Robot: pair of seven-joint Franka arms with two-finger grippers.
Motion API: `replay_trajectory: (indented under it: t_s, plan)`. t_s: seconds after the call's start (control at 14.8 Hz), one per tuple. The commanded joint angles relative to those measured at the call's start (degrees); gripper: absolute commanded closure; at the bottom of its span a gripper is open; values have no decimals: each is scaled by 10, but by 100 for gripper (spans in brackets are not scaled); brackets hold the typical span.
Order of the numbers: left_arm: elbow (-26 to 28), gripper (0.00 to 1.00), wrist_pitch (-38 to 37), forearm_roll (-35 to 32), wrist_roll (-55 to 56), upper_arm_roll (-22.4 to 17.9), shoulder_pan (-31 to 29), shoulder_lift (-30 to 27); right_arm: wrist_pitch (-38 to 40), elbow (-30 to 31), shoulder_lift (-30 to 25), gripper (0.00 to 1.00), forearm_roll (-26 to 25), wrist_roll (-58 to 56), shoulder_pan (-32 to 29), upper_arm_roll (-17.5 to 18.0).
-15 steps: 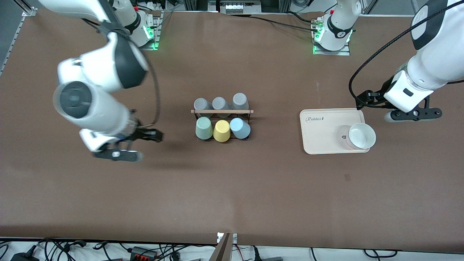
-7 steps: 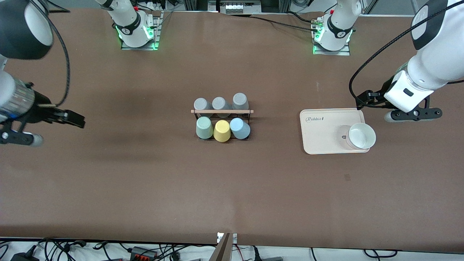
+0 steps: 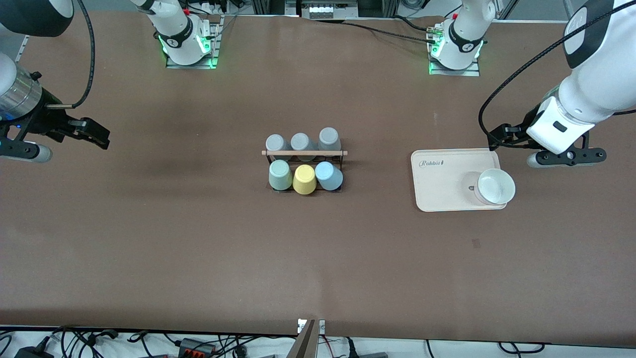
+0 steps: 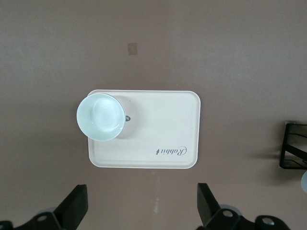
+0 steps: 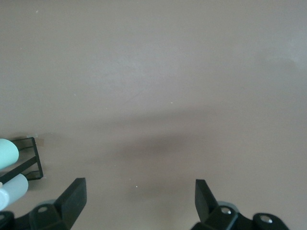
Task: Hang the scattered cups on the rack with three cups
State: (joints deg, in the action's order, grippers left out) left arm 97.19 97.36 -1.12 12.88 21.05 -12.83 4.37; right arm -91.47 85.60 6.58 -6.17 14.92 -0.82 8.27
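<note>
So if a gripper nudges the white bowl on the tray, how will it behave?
The white bowl looks glazed, so probably hard and slippery. It sits near the tray edge, so a push may slide it off. Wide and low, it seems unlikely to tip.

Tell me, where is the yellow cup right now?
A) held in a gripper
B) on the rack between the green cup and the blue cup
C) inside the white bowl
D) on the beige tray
B: the yellow cup sits on the rack, with the green cup and the blue cup either side of it.
</note>
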Motion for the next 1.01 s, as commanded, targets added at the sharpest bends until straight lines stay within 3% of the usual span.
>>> replay_trajectory:
  t_s: [0.0,0.07,0.4,0.67,0.94]
  plan:
    - [9,0,6,-6,-6,6,-7,-10,-63,123,-89,0,20,-6,-16,7]
    - [9,0,6,-6,-6,6,-7,-10,-83,148,-103,0,31,-7,-24,6]
    - [9,0,7,-6,-5,3,-7,-10,-76,135,-96,0,57,-16,-30,2]
    - [9,0,6,-6,-5,1,-7,-10,-12,67,-57,0,56,-70,-30,3]
    - [9,0,5,-6,-6,1,-7,-10,0,37,-40,0,53,-75,-29,3]
